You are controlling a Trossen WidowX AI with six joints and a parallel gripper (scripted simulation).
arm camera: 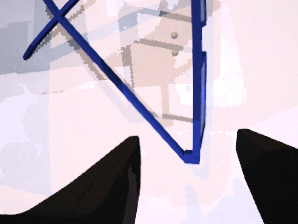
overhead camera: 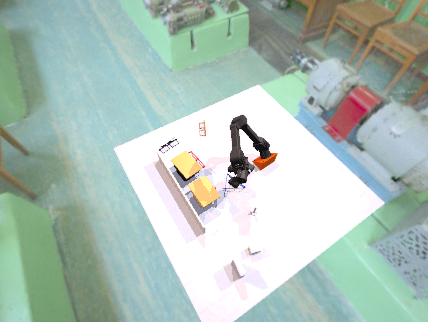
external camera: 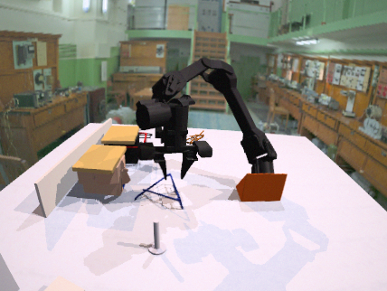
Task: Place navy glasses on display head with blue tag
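The navy glasses (external camera: 176,192) (arm camera: 197,100) rest on the table with their temples crossing at upper left in the wrist view. My gripper (external camera: 174,178) (arm camera: 188,142) points down over them, open. One end of their front shows between the spread fingertips in the wrist view, touching neither finger. The nearer display head (external camera: 99,181) is tan under a yellow top (overhead camera: 204,191) and faces the arm's side; a small blue patch (external camera: 123,185), perhaps its tag, shows by its face. The farther head (external camera: 131,154) is dark under another yellow top (overhead camera: 186,164), partly hidden by the gripper.
A long pale board (overhead camera: 182,197) (external camera: 68,169) stands behind the heads. Red glasses (overhead camera: 196,159) sit on the farther head. Orange glasses (overhead camera: 202,128) (external camera: 195,136) and black glasses (overhead camera: 169,145) lie farther back. A grey post (external camera: 156,235) stands nearer the exterior camera.
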